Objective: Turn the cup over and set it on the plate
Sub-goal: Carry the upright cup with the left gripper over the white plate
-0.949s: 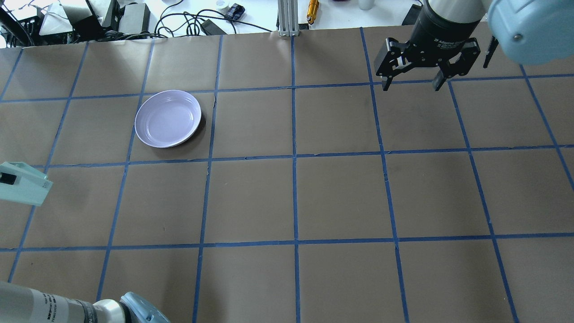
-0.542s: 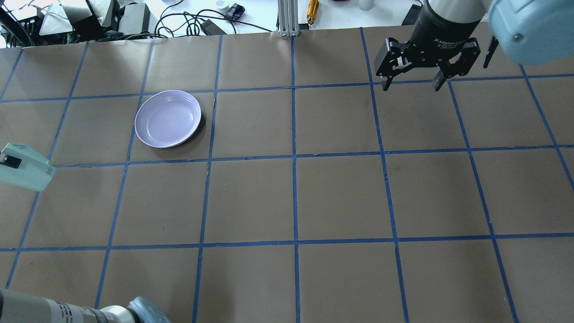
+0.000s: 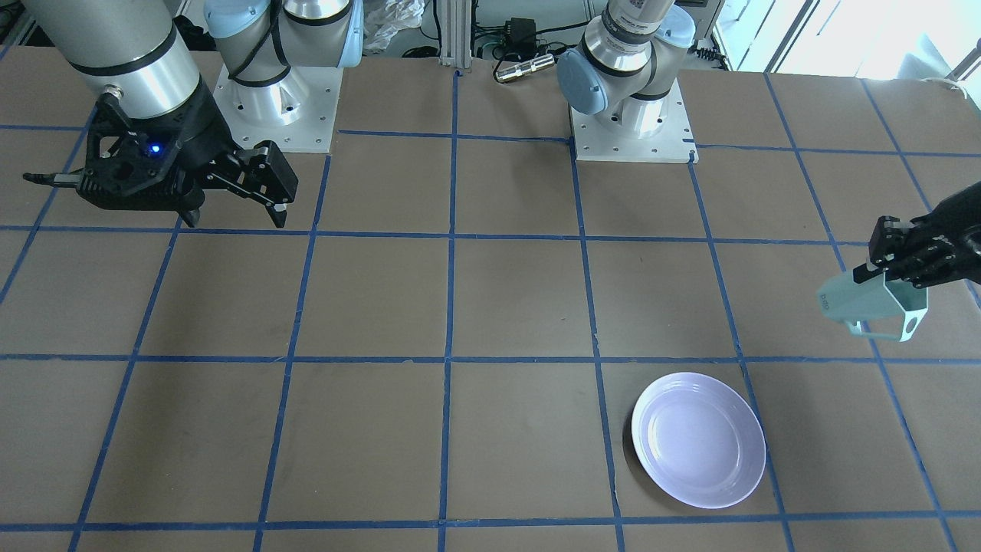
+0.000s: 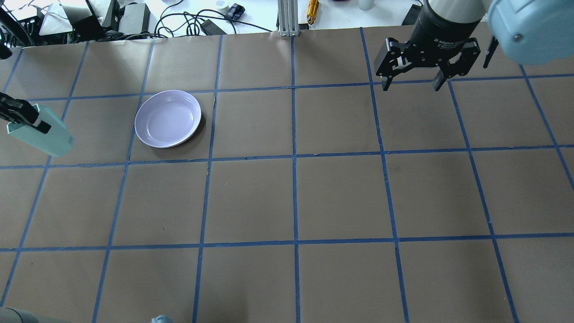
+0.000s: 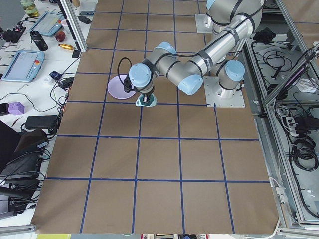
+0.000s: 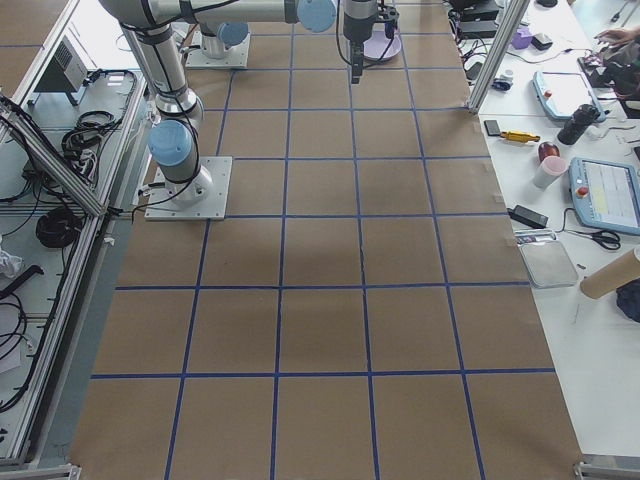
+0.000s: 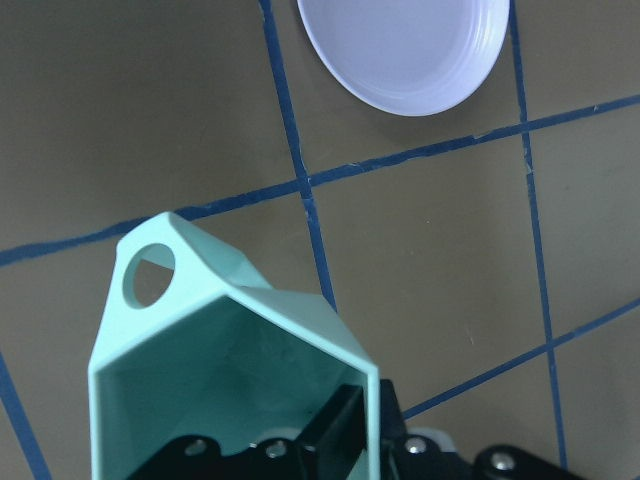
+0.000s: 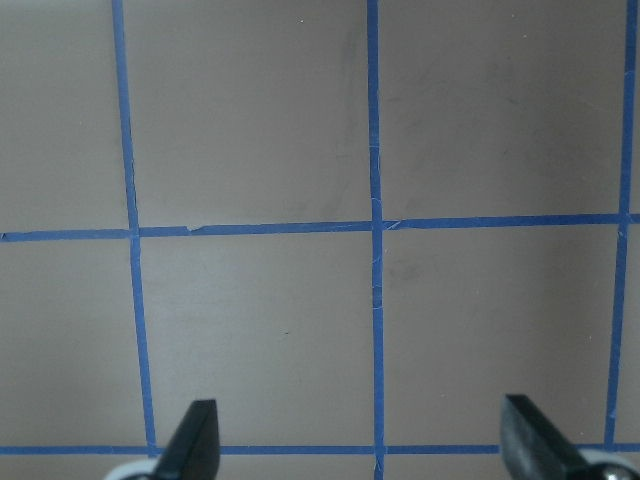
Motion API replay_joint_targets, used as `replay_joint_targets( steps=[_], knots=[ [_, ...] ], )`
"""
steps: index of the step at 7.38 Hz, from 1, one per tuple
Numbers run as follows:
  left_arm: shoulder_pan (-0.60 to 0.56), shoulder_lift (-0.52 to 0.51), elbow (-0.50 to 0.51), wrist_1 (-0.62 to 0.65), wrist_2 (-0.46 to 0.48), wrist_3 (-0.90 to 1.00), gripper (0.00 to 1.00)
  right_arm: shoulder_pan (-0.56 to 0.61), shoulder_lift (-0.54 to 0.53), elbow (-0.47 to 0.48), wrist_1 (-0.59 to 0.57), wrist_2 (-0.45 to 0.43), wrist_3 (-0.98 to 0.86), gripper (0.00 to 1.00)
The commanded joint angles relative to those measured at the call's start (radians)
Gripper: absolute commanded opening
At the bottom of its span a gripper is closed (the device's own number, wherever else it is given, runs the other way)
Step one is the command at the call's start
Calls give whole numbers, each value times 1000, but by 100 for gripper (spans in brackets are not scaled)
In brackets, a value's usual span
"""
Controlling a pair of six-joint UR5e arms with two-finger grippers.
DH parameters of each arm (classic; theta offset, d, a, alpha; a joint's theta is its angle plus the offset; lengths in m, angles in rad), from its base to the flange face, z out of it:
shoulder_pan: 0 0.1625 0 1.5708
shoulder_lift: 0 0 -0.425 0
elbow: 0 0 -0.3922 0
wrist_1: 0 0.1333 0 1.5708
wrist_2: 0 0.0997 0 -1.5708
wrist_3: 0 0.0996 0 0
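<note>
The pale mint-green faceted cup (image 4: 45,134) hangs tilted above the table at the left edge, mouth toward my left gripper (image 4: 22,117), which is shut on its rim wall. In the front view the cup (image 3: 870,300) has its base to the left and its handle low, under the left gripper (image 3: 898,264). The left wrist view looks into the cup's mouth (image 7: 230,350), handle at upper left. The lavender plate (image 4: 168,118) (image 3: 699,439) (image 7: 405,50) lies empty to the cup's right. My right gripper (image 4: 411,86) (image 3: 234,221) (image 8: 362,445) is open and empty, far right.
Cables and black boxes (image 4: 134,18) lie beyond the table's far edge, with an aluminium post (image 4: 287,18) at its middle. The two arm bases (image 3: 276,107) (image 3: 632,115) stand on the robot's side. Blue tape lines grid the brown table top.
My left gripper has carried the cup away from the robot and slightly right, up to the plate's row, turning it as it went. The right arm and the plate have not moved.
</note>
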Motion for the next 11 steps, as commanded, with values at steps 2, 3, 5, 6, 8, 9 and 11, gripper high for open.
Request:
replay_joint_targets(
  steps=[2,3,5,6,8,9,11],
  knots=[
    [-184,-22,-3,198,54,-26,0,0,0,0,0,2,-1,100],
    [-232,-37,-12,258,93,-32,0,0,0,0,0,0,-1,100],
    [-284,-89,-17,356,95,-32,0,0,0,0,0,0,-1,100],
    [-301,-114,-17,379,95,-38,0,0,0,0,0,0,-1,100],
    [-365,-152,-19,452,97,-99,0,0,0,0,0,0,-1,100],
    [-372,-172,-17,452,97,-132,0,0,0,0,0,0,-1,100],
    [-376,-198,-23,456,98,-150,0,0,0,0,0,0,-1,100]
  ],
)
